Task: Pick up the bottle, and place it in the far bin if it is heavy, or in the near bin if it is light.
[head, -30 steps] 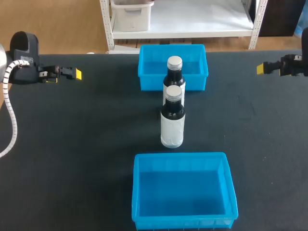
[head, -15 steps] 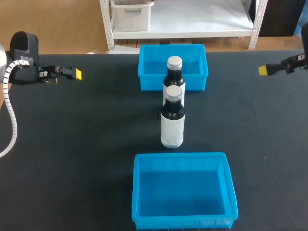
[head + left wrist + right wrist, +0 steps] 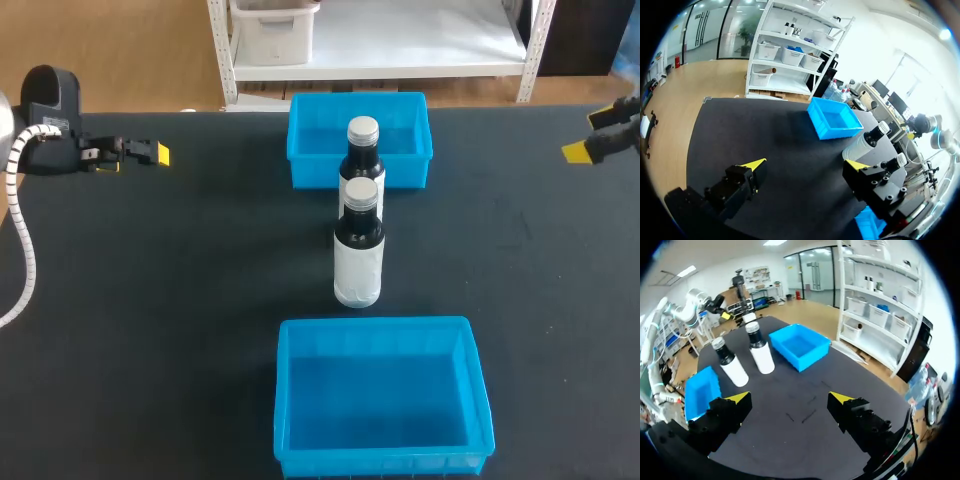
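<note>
Blue bins [image 3: 310, 170] [image 3: 283, 400]: two; bottles [image 3: 358, 268] [image 3: 363, 152]: two

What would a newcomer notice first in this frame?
Two dark bottles with white labels stand upright in line at the middle of the table, the near bottle in front of the far bottle. They sit between two bright blue bins, the far bin and the near bin. The left gripper and right gripper hang open at the sides, holding nothing.
</note>
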